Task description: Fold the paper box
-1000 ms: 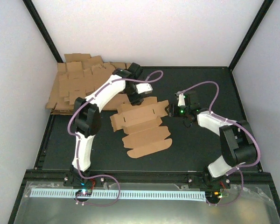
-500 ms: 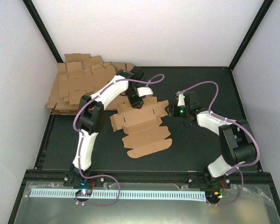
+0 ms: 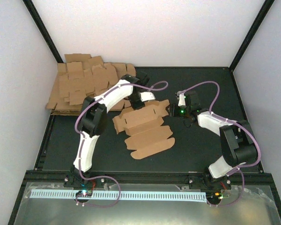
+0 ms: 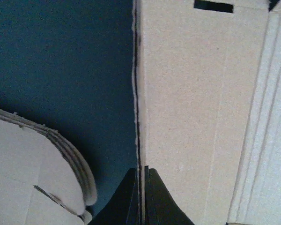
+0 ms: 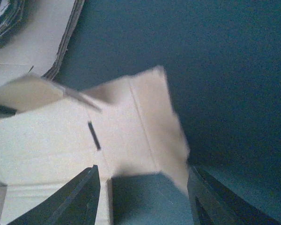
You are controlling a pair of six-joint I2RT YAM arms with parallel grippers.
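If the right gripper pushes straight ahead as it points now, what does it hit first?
Most likely the paper box: its end flap sits just ahead between the open fingers.

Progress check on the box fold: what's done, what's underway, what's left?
Done: the paper box lies apart from the pile of sheets, mostly flat. In hand: the left gripper is pinched shut on its far edge, and the right gripper stands open at an end flap. Left: nearly all the folding; no carton shape is formed yet.
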